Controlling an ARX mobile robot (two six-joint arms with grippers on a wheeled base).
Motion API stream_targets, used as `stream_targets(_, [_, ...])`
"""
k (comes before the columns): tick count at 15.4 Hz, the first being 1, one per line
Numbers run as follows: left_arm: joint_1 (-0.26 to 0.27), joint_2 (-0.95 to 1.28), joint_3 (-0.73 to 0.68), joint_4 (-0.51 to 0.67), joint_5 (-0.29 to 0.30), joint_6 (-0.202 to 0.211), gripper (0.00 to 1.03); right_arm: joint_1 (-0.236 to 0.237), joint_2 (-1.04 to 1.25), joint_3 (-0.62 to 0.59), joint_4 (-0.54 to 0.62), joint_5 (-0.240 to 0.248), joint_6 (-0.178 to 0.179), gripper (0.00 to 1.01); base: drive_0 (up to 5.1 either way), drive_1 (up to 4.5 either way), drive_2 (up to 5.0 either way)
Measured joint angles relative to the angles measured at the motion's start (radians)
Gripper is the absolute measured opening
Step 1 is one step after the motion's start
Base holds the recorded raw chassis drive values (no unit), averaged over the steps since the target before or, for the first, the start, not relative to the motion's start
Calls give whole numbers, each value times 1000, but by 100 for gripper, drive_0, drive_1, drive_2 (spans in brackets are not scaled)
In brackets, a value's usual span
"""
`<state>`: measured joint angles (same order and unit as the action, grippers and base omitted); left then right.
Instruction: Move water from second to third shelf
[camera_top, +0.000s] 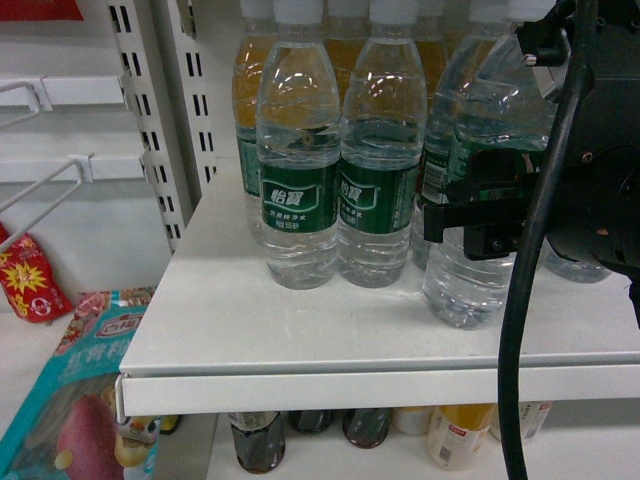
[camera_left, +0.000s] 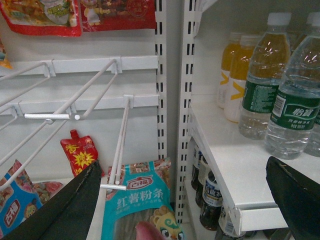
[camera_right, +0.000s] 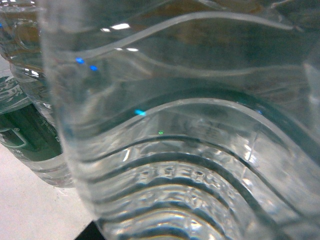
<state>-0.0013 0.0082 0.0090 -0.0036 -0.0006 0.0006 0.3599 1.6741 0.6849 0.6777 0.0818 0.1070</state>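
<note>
The right gripper (camera_top: 480, 215) is at the water bottle (camera_top: 478, 200) standing at the right front of the white shelf (camera_top: 300, 330). Its black jaws sit against the green label band, apparently closed on the bottle, though no view shows both contact faces clearly. The bottle's long axis is upright or slightly tilted; its base is at or just above the shelf, which of the two cannot be told. The right arm is the nearer arm.

The right wrist view is filled by the ribbed clear wall of this bottle, confirming close proximity.

The left gripper (camera_left: 190, 200) has its jaws spread wide and empty, well apart from the shelf front.

Behind, two more green-labelled bottles (camera_top: 340, 160) stand upright; orange drinks (camera_left: 235, 75) stand farther back.

The left wrist and head views show the wire hooks (camera_left: 85, 95) and snack packets (camera_left: 137, 205).
</note>
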Motion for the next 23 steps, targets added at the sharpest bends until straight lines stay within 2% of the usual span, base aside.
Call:
stream_targets(3, [0,0,0,0,0,0,98,-2,0,-1,4,-1,0,61,0,0,0])
stream_targets(4, [0,0,0,0,0,0,98,-8,-2,0,19,-1,0,72,0,0,0])
stream_targets(5, [0,0,0,0,0,0,98,-21,-21,-6,23,-3,1,95,0,0,0])
stream_targets(6, [0,0,0,0,0,0,98,-27,-89,-26,6,-19,5,98,0,0,0])
stream_targets(10, [0,0,0,0,0,0,98,-26,-176,-57,-58,-58,8,98,0,0,0])
stream_targets(17, [0,0,0,0,0,0,98,-25,-220,-69,-103,-71,8,98,0,0,0])
stream_targets(23, [0,0,0,0,0,0,98,-27,-358,-126,-182,-113,14,98,0,0,0])
